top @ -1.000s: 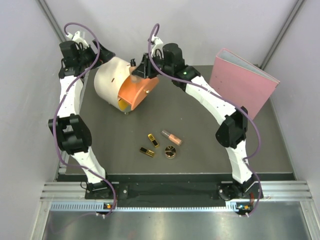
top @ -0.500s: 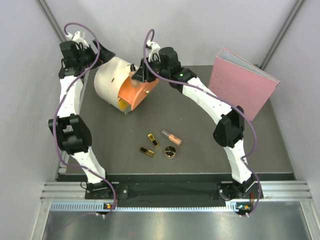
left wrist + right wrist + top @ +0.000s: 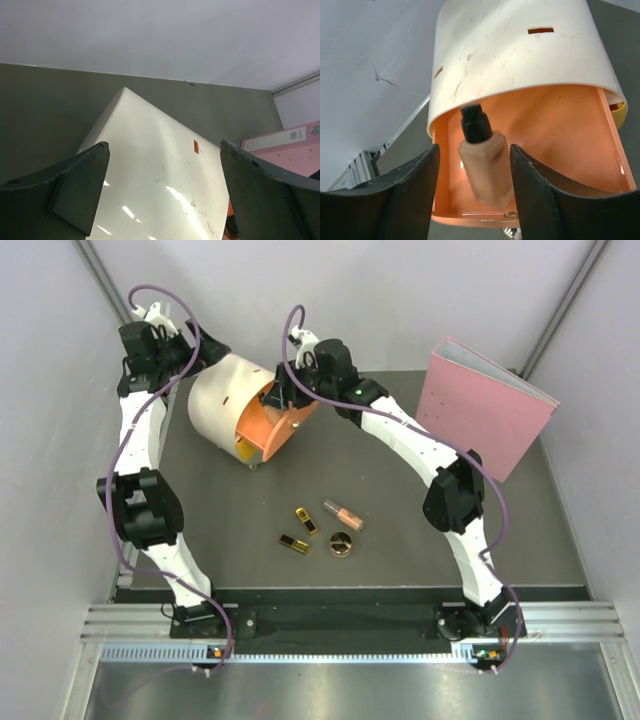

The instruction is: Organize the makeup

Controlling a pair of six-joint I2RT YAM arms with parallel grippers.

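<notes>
Here the right gripper [image 3: 474, 148] stands with fingers apart around the blurred black-capped bottle [image 3: 486, 167], which has a gap on one side and sits in the cream box's [image 3: 520, 50] open orange drawer [image 3: 560, 135]. The left gripper [image 3: 164, 146] spreads wide over that box. The second bottle [image 3: 344, 514], the compact [image 3: 342, 544] and two lipstick cases [image 3: 307, 521] lie mid-table [image 3: 400, 510].

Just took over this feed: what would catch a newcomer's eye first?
The peach bottle between the spread fingers of the right gripper, at the open orange drawer of the cream box. Then the gold compact, two lipstick cases and a second bottle loose mid-table. A pink binder stands far right.
</notes>
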